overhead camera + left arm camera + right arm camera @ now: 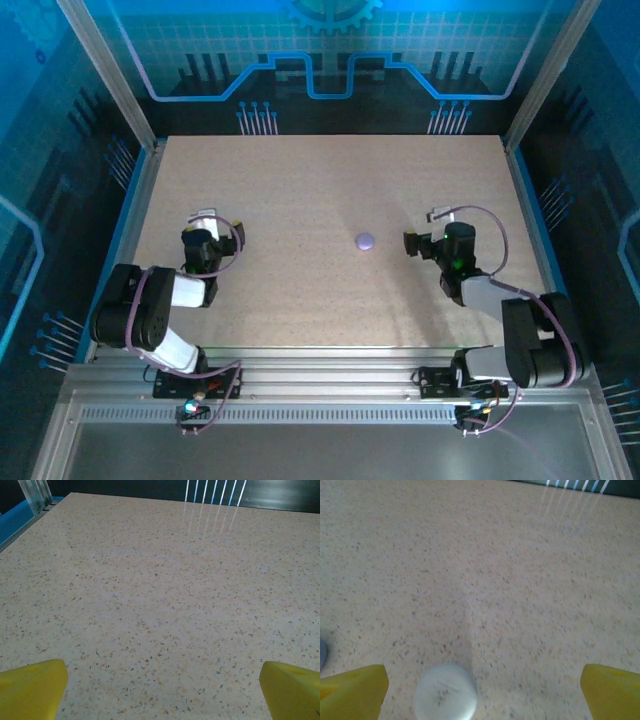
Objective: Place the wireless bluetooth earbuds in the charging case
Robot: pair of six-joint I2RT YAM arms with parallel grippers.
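Lilac charging case (365, 240) on the speckled counter (320, 180), between the arms and nearer the right end effector (424, 230), whose jaws are spread wide and hold nothing, a pale round puck (445, 692) on the counter between its yellow fingertips (355, 690), left end effector (160, 690) likewise spread wide, well apart from the case

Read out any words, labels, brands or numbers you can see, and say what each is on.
Nothing readable.
Pale round plastic puck: faint dark marks, too blurred to read.
Small round lilac charging case: too small to tell.
Blue back panel: gear and line drawings, no words.
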